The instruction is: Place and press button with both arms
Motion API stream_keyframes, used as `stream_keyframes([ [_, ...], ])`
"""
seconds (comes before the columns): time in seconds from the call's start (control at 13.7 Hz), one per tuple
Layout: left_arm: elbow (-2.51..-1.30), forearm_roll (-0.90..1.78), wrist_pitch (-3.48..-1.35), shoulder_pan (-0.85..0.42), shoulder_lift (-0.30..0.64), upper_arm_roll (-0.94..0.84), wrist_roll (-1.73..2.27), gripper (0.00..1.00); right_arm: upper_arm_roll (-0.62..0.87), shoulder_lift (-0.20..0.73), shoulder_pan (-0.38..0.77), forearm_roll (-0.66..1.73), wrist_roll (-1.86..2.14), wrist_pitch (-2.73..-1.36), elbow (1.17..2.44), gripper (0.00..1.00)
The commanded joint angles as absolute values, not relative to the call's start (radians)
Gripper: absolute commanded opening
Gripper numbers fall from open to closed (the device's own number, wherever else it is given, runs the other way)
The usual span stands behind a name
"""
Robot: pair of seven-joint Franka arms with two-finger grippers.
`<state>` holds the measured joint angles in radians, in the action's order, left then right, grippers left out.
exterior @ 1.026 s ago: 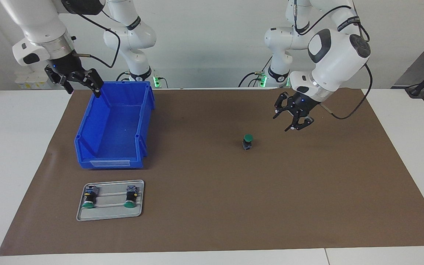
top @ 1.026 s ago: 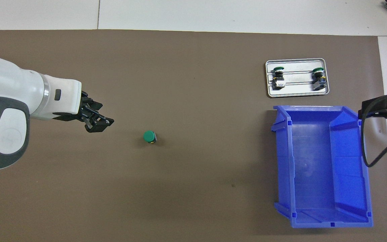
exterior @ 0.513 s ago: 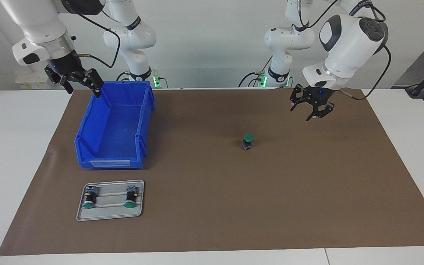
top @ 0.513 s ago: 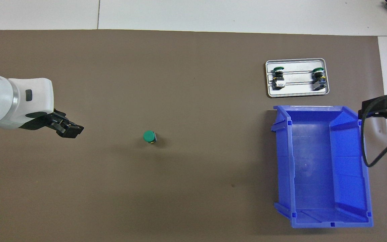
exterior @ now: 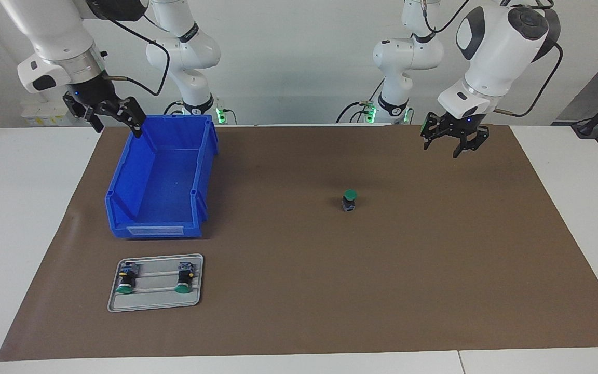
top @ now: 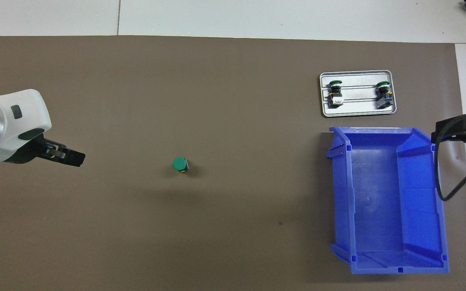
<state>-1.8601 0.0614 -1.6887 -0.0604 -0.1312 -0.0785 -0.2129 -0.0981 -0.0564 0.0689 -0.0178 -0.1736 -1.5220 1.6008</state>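
Note:
The button (exterior: 349, 199) stands upright on the brown mat near the table's middle, its green cap up, also in the overhead view (top: 180, 164). Nothing touches it. My left gripper (exterior: 454, 143) hangs open and empty in the air over the mat, toward the left arm's end of the table and well apart from the button; the overhead view shows it (top: 73, 157) too. My right gripper (exterior: 116, 122) waits, open and empty, above the end of the blue bin (exterior: 160, 179) farther from the robots.
A grey tray (exterior: 155, 301) lies on the mat beside the bin, farther from the robots. Two more green-capped buttons (exterior: 125, 279) (exterior: 185, 277) lie on their sides on it. The blue bin (top: 386, 202) holds nothing.
My left gripper has risen and drawn away from the button toward the left arm's end of the table, its fingers spreading wider. The button and the right arm have not moved.

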Motion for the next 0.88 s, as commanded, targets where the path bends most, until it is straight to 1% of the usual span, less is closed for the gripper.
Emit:
stream_keyframes([
  [0.0, -1.870, 0.043, -1.646, -0.032, -0.170, -0.087, -0.094, 0.91, -0.091, -0.080, 0.064, -0.018, -0.181, -1.520, 1.624, 1.00],
  [0.07, -1.870, 0.043, -1.646, -0.032, -0.172, -0.087, -0.048, 1.00, -0.091, -0.078, 0.064, -0.018, -0.181, -1.520, 1.626, 1.00],
  [0.29, -1.864, 0.043, -1.579, -0.018, -0.184, -0.083, -0.040, 1.00, -0.091, -0.080, 0.064, -0.018, -0.183, -1.520, 1.625, 1.00],
  [0.81, -1.865, 0.043, -1.586, -0.017, -0.186, -0.083, -0.041, 1.00, -0.091, -0.080, 0.064, -0.018, -0.183, -1.520, 1.624, 1.00],
])
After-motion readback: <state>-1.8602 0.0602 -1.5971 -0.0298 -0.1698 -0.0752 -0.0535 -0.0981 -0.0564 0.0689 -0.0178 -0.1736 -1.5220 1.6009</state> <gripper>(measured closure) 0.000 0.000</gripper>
